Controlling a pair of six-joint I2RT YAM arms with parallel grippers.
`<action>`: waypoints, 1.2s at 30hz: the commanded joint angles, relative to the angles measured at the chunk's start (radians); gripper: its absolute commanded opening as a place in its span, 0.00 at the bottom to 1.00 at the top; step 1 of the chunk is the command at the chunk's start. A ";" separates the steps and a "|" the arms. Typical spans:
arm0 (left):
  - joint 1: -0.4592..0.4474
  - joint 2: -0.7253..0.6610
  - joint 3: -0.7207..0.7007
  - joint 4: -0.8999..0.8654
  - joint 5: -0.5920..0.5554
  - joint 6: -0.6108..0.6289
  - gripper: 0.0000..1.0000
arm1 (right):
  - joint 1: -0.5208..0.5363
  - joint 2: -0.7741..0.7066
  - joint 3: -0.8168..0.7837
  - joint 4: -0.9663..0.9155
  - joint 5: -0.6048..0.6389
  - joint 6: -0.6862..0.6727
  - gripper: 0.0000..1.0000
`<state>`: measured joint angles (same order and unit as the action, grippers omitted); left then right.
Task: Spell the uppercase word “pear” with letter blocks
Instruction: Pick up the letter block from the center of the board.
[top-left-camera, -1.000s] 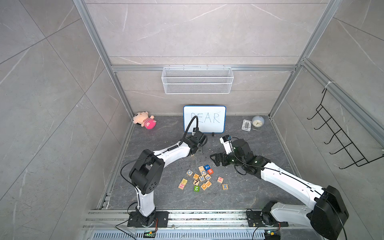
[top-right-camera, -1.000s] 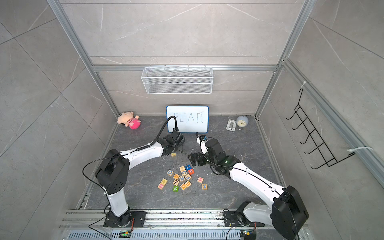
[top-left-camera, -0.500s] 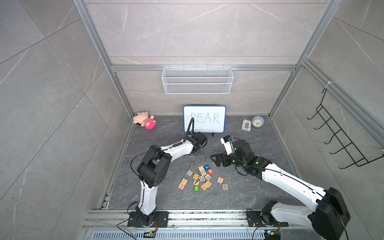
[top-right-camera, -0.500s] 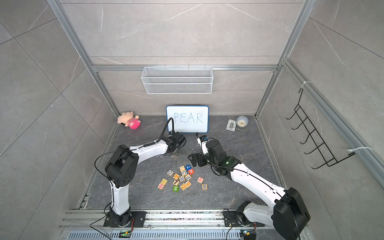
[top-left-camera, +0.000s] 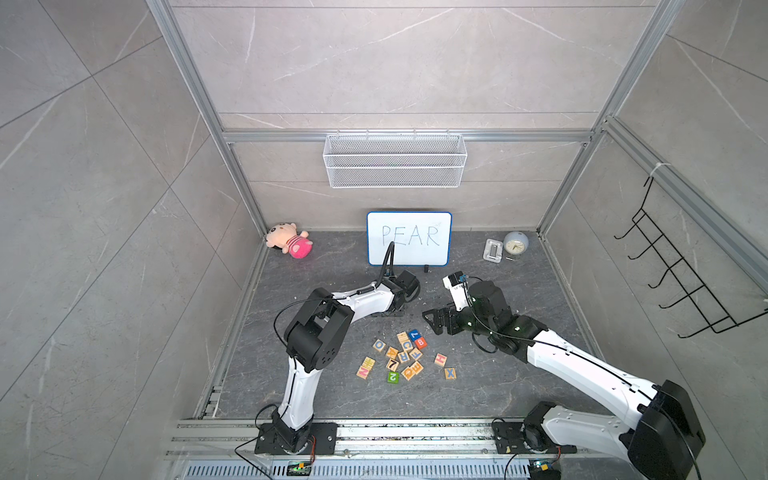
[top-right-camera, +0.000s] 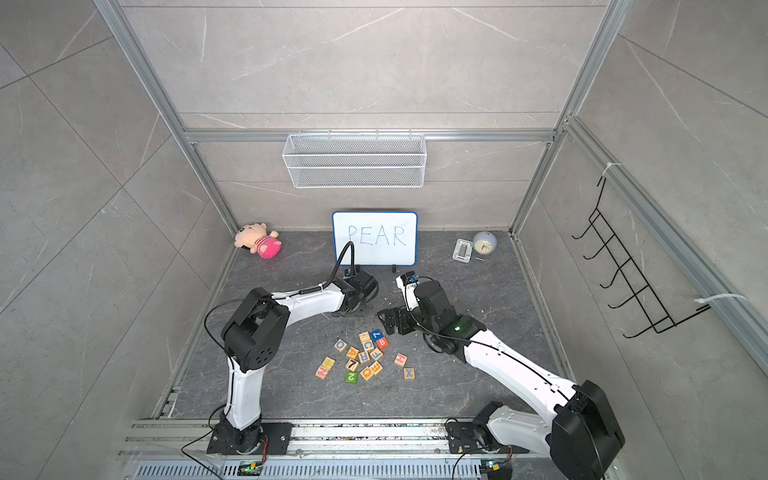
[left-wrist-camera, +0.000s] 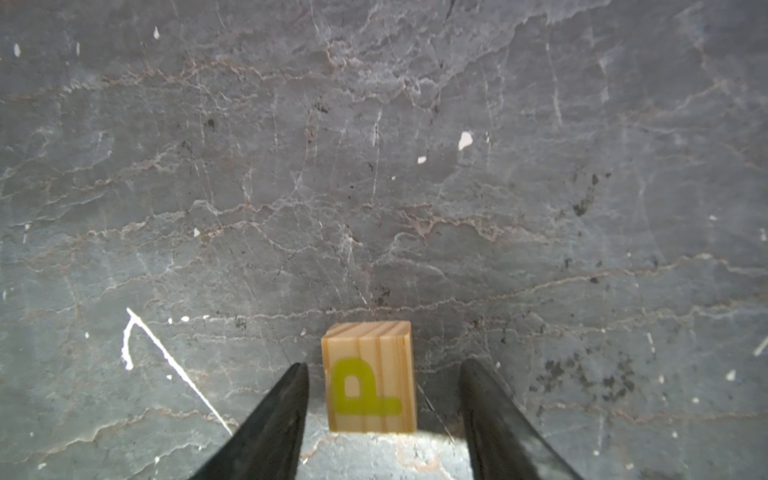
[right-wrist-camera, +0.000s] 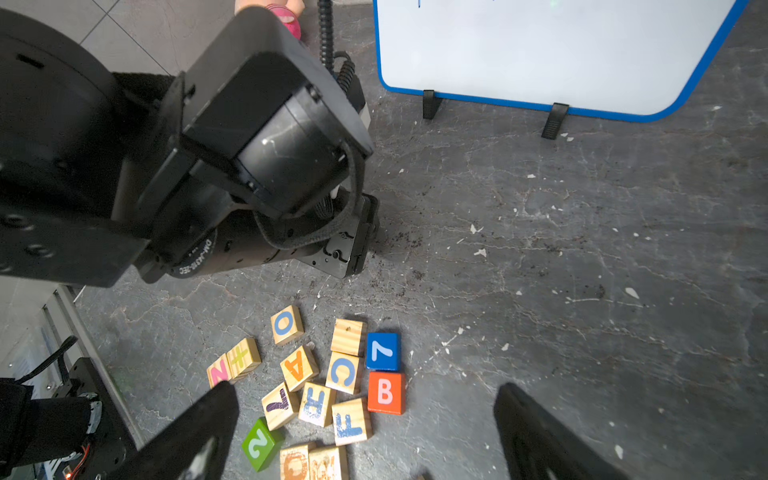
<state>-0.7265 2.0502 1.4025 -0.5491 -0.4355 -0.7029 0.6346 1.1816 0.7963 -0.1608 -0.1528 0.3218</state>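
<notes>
Stone floor (left-wrist-camera: 374, 166) bears one P block (left-wrist-camera: 369, 386) between two parted left claw (left-wrist-camera: 384, 363) fingers (left-wrist-camera: 286, 399).

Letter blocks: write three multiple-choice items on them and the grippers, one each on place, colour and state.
1. Where is the P block?
A. in the wire basket
B. on the floor, between the fingers of the left gripper
C. on the whiteboard
2. What colour is the 2 block?
A. green
B. blue
C. red
3. The right gripper is:
A. shut on a block
B. shut, empty
C. open, empty
1B: the left wrist view shows it there, gaps either side. 2A: its faces are green. 3C: its fingers stand wide apart, gripping nothing.
</notes>
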 joint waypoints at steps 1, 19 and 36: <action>0.007 0.006 -0.020 0.019 -0.008 0.016 0.56 | 0.005 -0.010 -0.012 0.008 0.004 0.011 0.99; 0.058 -0.111 -0.127 0.166 0.222 0.628 0.29 | 0.005 -0.011 0.000 -0.009 0.025 0.008 0.98; 0.257 -0.147 -0.089 0.068 0.643 1.453 0.29 | 0.005 -0.034 0.002 -0.039 0.031 0.013 0.98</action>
<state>-0.5045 1.9579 1.2972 -0.4576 0.0807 0.5507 0.6350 1.1721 0.7956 -0.1799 -0.1337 0.3218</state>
